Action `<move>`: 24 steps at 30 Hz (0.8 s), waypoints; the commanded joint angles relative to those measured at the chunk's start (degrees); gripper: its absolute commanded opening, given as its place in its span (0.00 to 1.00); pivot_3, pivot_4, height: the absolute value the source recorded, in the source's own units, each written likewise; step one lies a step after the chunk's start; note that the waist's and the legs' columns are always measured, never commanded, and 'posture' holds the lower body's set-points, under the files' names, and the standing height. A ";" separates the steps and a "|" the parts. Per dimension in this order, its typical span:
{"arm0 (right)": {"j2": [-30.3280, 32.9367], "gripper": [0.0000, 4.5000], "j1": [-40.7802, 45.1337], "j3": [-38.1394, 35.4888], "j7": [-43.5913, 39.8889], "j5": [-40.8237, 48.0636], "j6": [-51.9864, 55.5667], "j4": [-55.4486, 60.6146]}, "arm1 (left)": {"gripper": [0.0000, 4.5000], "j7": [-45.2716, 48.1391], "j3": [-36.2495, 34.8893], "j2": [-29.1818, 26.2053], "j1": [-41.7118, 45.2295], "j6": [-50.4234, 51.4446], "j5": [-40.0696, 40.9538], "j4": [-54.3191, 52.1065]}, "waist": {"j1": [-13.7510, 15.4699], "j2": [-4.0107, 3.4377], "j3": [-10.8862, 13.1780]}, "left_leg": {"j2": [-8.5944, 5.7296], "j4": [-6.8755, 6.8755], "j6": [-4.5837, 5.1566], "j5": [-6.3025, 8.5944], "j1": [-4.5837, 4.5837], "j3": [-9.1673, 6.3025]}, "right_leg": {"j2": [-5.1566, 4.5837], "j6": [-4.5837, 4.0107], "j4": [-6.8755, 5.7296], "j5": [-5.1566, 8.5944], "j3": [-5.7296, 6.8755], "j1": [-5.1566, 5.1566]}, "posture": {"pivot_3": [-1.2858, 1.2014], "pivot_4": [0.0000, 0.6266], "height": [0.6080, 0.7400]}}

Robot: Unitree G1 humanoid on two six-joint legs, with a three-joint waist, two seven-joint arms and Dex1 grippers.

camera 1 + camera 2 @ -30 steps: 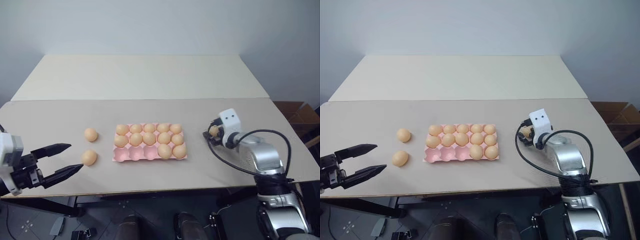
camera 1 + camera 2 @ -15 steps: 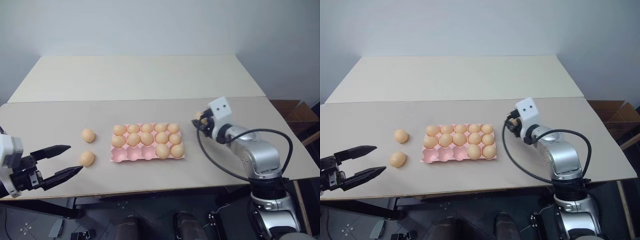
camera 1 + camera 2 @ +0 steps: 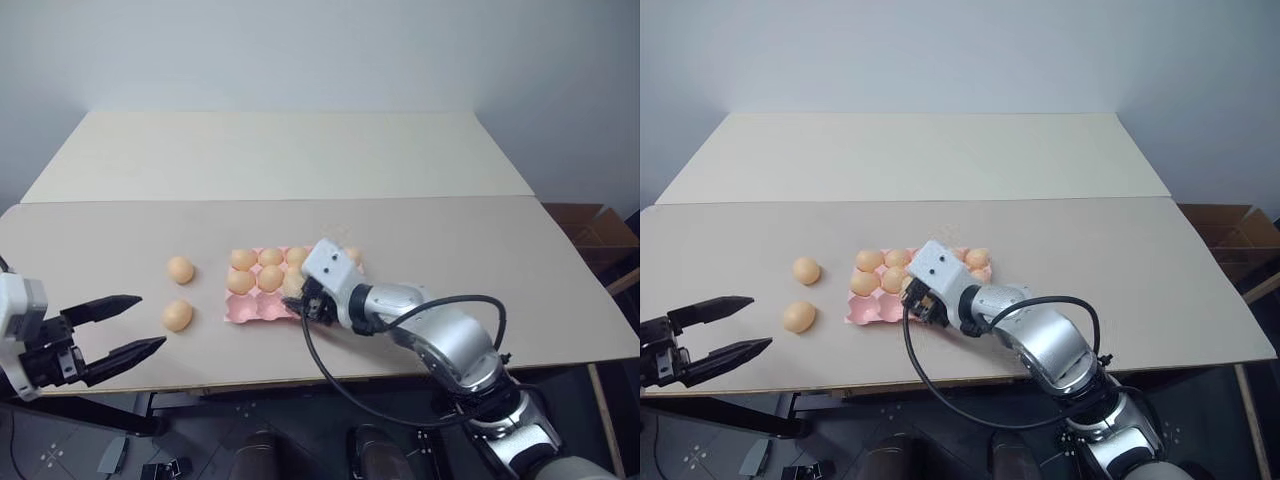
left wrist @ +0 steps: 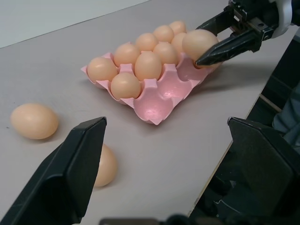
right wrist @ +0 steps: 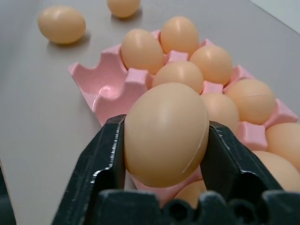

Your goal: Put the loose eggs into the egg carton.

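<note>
The pink egg carton (image 3: 243, 312) lies mid-table, most of its cups filled with eggs. Its near row has empty cups (image 4: 151, 106). My right gripper (image 3: 301, 300) is shut on a pale orange egg (image 5: 166, 133), holding it just above the near row, one black finger (image 5: 104, 161) on each side. Two loose eggs (image 3: 180, 269) (image 3: 177, 315) rest on the table left of the carton. Further left, near the front edge, my left gripper (image 3: 151, 321) stands open with nothing between its fingers, pointing towards the nearer loose egg.
A second, lighter table (image 3: 290, 150) adjoins the back. A cardboard box (image 3: 590, 225) sits on the floor at the right. The table's front edge runs just below both grippers.
My right arm has swung left from the table's right side, carrying the egg to just above the carton's near row. The left gripper has stayed where it was, open.
</note>
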State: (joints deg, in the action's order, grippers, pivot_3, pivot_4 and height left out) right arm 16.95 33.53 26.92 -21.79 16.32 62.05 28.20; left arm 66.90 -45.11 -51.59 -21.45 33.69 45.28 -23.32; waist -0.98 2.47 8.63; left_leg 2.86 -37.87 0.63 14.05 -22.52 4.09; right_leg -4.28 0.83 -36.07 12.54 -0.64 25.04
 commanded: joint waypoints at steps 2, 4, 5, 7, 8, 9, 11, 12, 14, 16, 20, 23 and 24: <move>-1.30 0.85 1.47 -1.48 0.22 -0.58 -1.00 1.35 | 1.00 0.05 -2.10 -0.23 -0.12 -0.12 0.89 -1.26 | 0.01 0.00 0.00 | 0.02 0.00 0.00 0.00 0.00 -0.03 | 0.03 -0.01 -0.02 0.00 0.02 0.00 | 0.52 0.24 1.00; -1.68 0.99 1.88 -3.45 0.11 0.01 -0.43 2.40 | 1.00 0.03 -2.00 -0.32 0.05 -0.11 0.84 -1.16 | 0.01 0.00 0.00 | 0.03 0.00 0.00 0.00 0.00 -0.04 | 0.05 -0.01 -0.03 0.01 0.03 0.00 | 0.52 0.24 1.00; -1.70 0.99 2.10 -4.88 -0.08 0.56 -0.10 3.20 | 1.00 -0.03 -1.89 -0.35 0.16 -0.12 0.80 -1.10 | 0.01 0.00 0.00 | 0.03 0.00 0.00 0.00 0.01 -0.05 | 0.05 -0.01 -0.03 0.00 0.02 0.00 | 0.52 0.24 1.00; -1.17 0.99 2.44 -8.57 -0.91 2.04 0.49 4.98 | 1.00 -0.35 -1.68 -0.29 0.40 -0.15 0.65 -0.92 | 0.02 0.00 0.00 | 0.03 0.00 -0.01 0.00 0.01 -0.04 | 0.04 -0.01 -0.02 0.00 0.02 0.00 | 0.52 0.24 1.00; -0.88 0.99 2.55 -10.11 -1.31 2.73 0.80 5.62 | 1.00 -0.52 -1.62 -0.23 0.47 -0.15 0.58 -0.86 | 0.03 -0.01 0.00 | 0.02 0.00 -0.01 -0.01 0.01 -0.04 | 0.03 -0.01 -0.02 0.00 0.02 0.00 | 0.52 0.24 1.00; -0.21 0.99 2.42 -12.18 -1.97 3.65 0.90 6.52 | 1.00 -0.66 -1.64 -0.11 0.43 -0.24 0.41 -0.79 | 0.11 0.00 0.00 | 0.02 0.00 -0.01 -0.01 0.00 -0.03 | 0.03 0.00 -0.01 -0.01 0.02 0.00 | 0.52 0.24 1.00; 2.39 0.99 1.80 -16.84 -4.27 6.08 1.09 8.14 | 1.00 -1.34 -1.73 0.21 0.24 -0.41 -0.14 -0.65 | 0.31 0.00 0.00 | 0.01 0.00 -0.01 0.00 0.00 -0.04 | 0.01 0.01 0.01 0.00 0.03 -0.03 | 0.52 0.24 1.00; 4.95 0.99 0.36 -20.35 -6.65 7.73 -0.03 9.01 | 1.00 -1.61 -1.91 0.50 0.00 -0.54 -0.38 -0.42 | 0.33 0.00 0.00 | 0.00 0.00 -0.01 0.00 -0.01 -0.05 | -0.01 0.01 0.04 0.00 0.05 -0.03 | 0.52 0.24 1.00; 9.66 0.99 -2.59 -26.31 -11.02 10.78 -1.65 9.78 | 1.00 -1.89 -2.32 0.94 -0.48 -0.69 -0.63 -0.04 | 0.55 0.01 -0.01 | -0.02 0.00 -0.01 0.00 -0.05 -0.05 | -0.03 0.01 0.09 0.01 0.06 -0.04 | 0.52 0.24 1.00; 14.22 0.99 -8.45 -32.22 -15.92 12.82 -6.23 10.00 | 1.00 -1.13 -3.07 1.33 -1.63 -0.85 -0.71 0.53 | 0.50 0.04 -0.02 | -0.03 0.00 0.00 0.02 -0.06 -0.05 | -0.05 0.02 0.20 0.01 0.08 -0.10 | 0.52 0.24 1.00; 20.07 0.99 -21.93 -41.61 -25.87 15.63 -16.80 9.32 | 1.00 -0.17 -4.91 2.16 -3.60 -1.04 -0.19 2.11 | 0.41 0.05 -0.03 | -0.04 0.01 0.07 0.08 -0.07 -0.07 | -0.03 0.11 0.22 0.09 0.08 -0.12 | 0.52 0.24 1.00; 22.11 0.99 -28.20 -44.54 -30.85 16.17 -22.85 7.76 | 1.00 -0.15 -5.11 2.89 -4.37 -2.04 -0.87 2.78 | -0.11 0.04 -0.01 | 0.03 0.01 0.07 0.07 0.10 -0.05 | 0.07 0.16 0.09 0.13 0.00 -0.14 | 0.52 0.24 1.00; 22.89 0.99 -30.05 -44.87 -32.42 15.52 -25.25 7.08 | 1.00 -0.39 -5.04 3.33 -4.57 -2.18 -0.98 2.86 | -0.11 0.02 -0.01 | 0.04 0.01 0.08 0.07 0.16 -0.06 | 0.08 0.22 0.07 0.25 0.00 -0.18 | 0.52 0.24 1.00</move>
State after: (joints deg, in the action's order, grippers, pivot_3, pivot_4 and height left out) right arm 38.95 4.26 -15.61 -51.30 31.17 41.51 35.14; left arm 66.35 -48.42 -48.87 -25.57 32.64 44.48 -20.63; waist -1.10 2.50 8.62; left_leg 2.91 -37.86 0.71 14.12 -22.24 4.03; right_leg -4.19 0.93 -35.99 12.96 -0.65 24.76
